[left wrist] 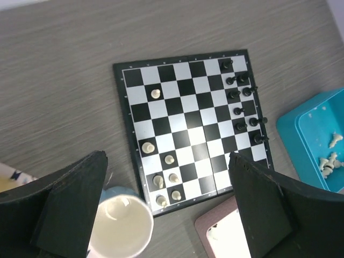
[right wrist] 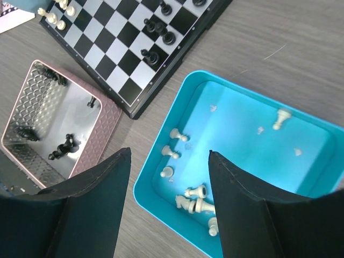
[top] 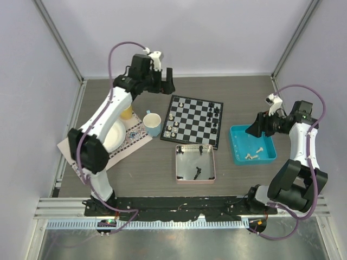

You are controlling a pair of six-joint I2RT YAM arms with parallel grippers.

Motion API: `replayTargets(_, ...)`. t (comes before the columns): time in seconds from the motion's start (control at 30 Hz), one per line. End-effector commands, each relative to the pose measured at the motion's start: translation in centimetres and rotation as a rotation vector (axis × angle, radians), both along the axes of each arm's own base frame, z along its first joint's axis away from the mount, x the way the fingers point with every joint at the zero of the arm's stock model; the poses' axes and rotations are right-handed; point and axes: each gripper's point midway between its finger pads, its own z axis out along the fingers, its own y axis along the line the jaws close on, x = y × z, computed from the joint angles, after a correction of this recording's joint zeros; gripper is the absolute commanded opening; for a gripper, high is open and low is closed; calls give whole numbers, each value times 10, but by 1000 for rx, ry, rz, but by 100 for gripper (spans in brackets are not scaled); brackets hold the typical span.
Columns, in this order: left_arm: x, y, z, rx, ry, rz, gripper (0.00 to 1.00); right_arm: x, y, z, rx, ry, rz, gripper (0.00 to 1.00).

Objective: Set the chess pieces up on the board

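The board (top: 192, 120) lies at the table's middle, with several white chess pieces (top: 172, 123) along its left side and several black ones (top: 215, 115) along its right. My left gripper (top: 161, 86) hangs high over the board's far left corner. In the left wrist view it (left wrist: 167, 156) stands wide open and empty above the board (left wrist: 188, 126). My right gripper (top: 259, 129) hovers over the blue tray (top: 236, 145). Its wrist view shows it (right wrist: 168, 152) open and empty above loose white pieces (right wrist: 193, 201) in that tray (right wrist: 145, 185).
A pink tray (top: 177, 162) in front of the board holds a few black pieces (top: 197, 173). A white-and-blue cup (top: 152, 124) stands against the board's left edge. A white plate (top: 114, 135) sits on a patterned mat, with a yellow object (top: 126, 112) behind it.
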Motion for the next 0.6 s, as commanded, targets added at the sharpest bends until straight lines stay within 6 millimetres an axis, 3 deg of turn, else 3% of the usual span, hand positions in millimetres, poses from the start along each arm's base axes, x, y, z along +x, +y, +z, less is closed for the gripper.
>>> replayTargets(0.0, -4, 34, 71, -85, -269, 66, 100, 6, -9, 30, -89, -100, -6, 65)
replayTargets(0.03, -4, 41, 87, -118, -329, 87, 100, 5, -8, 32, -88, -103, -5, 65)
replayTargets(0.07, -8, 55, 66, -121, -292, 110, 100, 4, -9, 32, -94, -100, -9, 65)
replayTargets(0.1, -18, 64, 85, -174, -323, 128, 100, 3, -10, 32, -98, -95, -17, 65)
replayTargets(0.13, -21, 67, 89, -217, -342, 119, 100, 2, -10, 32, -104, -91, -22, 65)
replayTargets(0.17, -28, 75, 75, -252, -302, 100, 100, 2, -14, 30, -117, -71, -47, 65)
replayTargets(0.23, -43, 79, 84, -328, -307, 80, 100, 2, -18, 26, -131, -54, -77, 65)
replayTargets(0.4, -77, 70, 58, -365, -217, -26, 100, 5, -42, 0, -217, 25, -249, 60)
replayTargets(0.57, -95, 62, 62, -409, -182, -89, 99, 10, -63, -18, -312, 71, -314, 56)
